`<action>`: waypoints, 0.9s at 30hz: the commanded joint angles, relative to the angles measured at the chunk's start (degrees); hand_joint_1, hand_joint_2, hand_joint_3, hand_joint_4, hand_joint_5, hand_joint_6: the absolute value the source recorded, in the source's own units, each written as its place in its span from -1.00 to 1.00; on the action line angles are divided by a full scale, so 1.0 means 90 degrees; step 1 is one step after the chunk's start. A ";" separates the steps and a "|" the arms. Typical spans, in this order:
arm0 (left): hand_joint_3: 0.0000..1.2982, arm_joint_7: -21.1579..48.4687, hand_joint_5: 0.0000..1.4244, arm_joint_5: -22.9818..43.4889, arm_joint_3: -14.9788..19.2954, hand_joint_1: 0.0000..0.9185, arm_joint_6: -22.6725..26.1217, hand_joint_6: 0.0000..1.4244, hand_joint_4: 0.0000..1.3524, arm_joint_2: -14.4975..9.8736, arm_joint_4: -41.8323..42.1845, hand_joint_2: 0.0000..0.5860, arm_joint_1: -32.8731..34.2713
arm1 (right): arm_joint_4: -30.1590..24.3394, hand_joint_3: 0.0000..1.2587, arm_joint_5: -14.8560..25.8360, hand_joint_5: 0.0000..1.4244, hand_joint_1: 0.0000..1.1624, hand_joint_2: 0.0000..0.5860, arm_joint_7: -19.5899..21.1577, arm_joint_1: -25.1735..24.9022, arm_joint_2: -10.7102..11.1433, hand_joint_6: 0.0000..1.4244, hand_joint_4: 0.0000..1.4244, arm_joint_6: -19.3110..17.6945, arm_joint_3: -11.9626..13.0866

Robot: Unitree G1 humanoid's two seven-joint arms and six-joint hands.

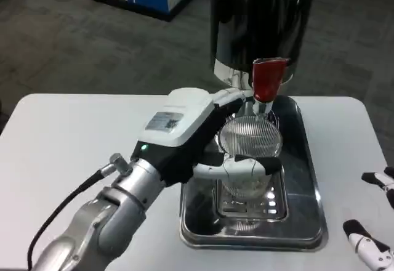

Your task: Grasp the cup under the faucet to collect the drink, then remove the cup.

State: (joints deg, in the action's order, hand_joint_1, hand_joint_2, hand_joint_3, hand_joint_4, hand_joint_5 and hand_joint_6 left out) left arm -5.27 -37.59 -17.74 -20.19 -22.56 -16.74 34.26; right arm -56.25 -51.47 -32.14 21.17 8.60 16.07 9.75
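The left hand [203, 141] has its fingers [246, 167] wrapped around the clear cup [249, 154] under the red faucet [268, 80].

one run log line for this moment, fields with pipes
left hand: grips cup | cup: under red faucet, over drip tray | right hand: idle at table edge, holds nothing

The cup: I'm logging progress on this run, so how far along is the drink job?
Done: the left hand grips the clear ribbed cup, which sits under the faucet's red handle over the steel drip tray. In hand: holding it there to collect; whether drink is flowing or inside the cup I cannot tell. Left: removing the cup from the tray. The right hand waits at the table's right edge, fingers apart.
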 commanded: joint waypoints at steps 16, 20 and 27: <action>-0.34 0.1519 -0.36 0.3442 0.2413 -0.81 0.0086 -0.33 -0.40 -0.0848 0.3073 -0.55 -0.1601 | 0.0140 -0.78 -0.0099 -0.96 -0.48 0.41 0.0194 -0.0100 -0.0032 -1.00 -0.98 0.0159 -0.0346; -0.45 0.2911 -0.48 0.5354 0.2440 -0.95 0.0921 -0.58 -0.53 -0.1014 0.3114 -0.53 -0.0702 | 0.0128 -0.77 -0.0179 -0.96 -0.48 0.41 0.0222 -0.0145 -0.0051 -1.00 -0.98 0.0171 -0.0492; -0.63 0.4325 -0.73 0.6877 0.2274 -1.00 0.2334 -0.79 -0.82 -0.0986 0.3097 -0.60 0.0476 | 0.0073 -0.77 -0.0194 -0.96 -0.48 0.41 0.0274 -0.0129 -0.0082 -1.00 -0.97 0.0194 -0.0567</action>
State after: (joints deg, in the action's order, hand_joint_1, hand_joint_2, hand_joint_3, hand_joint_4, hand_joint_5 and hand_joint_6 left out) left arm 30.65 21.42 3.38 -2.75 -31.64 10.87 35.66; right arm -54.92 -52.75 -30.56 19.78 8.17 17.59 4.74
